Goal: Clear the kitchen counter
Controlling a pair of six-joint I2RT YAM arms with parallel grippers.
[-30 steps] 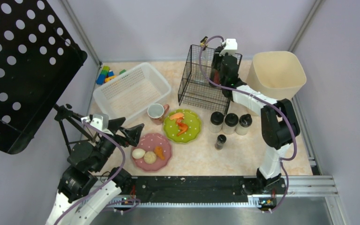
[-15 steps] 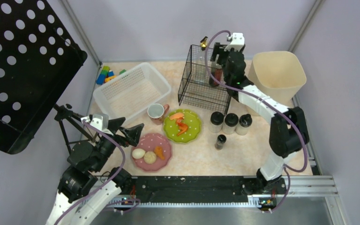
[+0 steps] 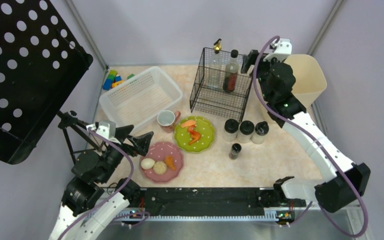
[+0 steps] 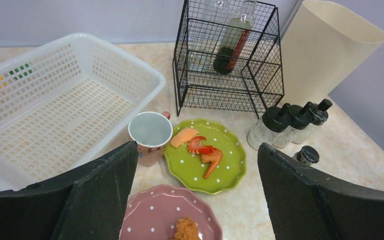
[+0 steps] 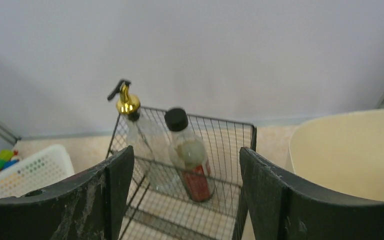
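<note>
The kitchen counter (image 3: 260, 165) is beige-pink marbled stone. On it stand a mug (image 3: 166, 120), a green plate (image 3: 204, 141) with food pieces, a pink plate (image 3: 174, 150) with food, three shakers (image 3: 245, 131) and a small jar (image 3: 235, 150). A black wire rack (image 3: 207, 97) holds a red-labelled sauce bottle (image 3: 231, 75) and a gold-topped pump bottle (image 3: 216, 57). My right gripper (image 3: 252, 59) is open and empty, just right of the rack's top; the wrist view (image 5: 186, 151) shows both bottles ahead. My left gripper (image 3: 137, 137) is open and empty above the pink plate's left side.
A white plastic basket (image 3: 140, 95) sits at the back left, with toy blocks (image 3: 114, 79) behind it. A tall beige bin (image 3: 300, 80) stands at the back right, close to my right wrist. A black perforated panel (image 3: 20, 70) hangs at the left.
My right gripper has pulled up and to the right out of the wire rack, and the sauce bottle now stands in the rack in plain view. The left arm has not moved.
</note>
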